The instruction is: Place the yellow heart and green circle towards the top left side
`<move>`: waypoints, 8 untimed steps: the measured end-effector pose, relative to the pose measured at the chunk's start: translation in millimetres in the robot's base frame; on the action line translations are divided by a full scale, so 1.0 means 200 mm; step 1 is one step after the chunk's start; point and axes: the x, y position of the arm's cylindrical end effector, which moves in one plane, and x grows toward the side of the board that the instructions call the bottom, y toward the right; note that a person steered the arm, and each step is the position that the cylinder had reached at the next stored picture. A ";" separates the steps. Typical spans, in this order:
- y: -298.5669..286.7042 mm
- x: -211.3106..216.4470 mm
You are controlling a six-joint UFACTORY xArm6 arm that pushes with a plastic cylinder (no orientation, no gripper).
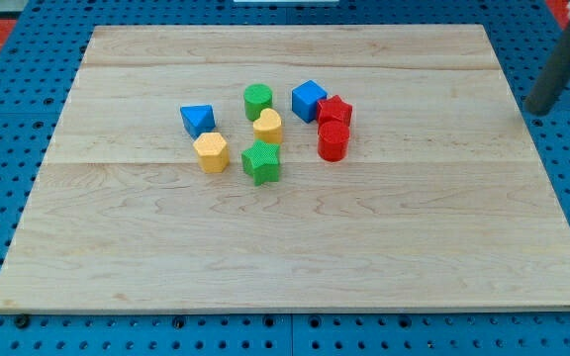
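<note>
The yellow heart [268, 126] lies near the board's middle, just below the green circle [257, 100]. The two blocks are close together, nearly touching. My tip [538, 109] is at the view's right edge, over the blue pegboard just past the wooden board's right side, far to the right of both blocks. It touches no block.
A blue triangle [197, 120] and a yellow hexagon [211, 152] lie left of the heart. A green star [261, 162] lies below it. A blue cube [309, 100], a red star [334, 111] and a red cylinder [332, 141] lie to its right. The wooden board [295, 247] rests on blue pegboard.
</note>
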 end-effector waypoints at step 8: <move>-1.45 0.46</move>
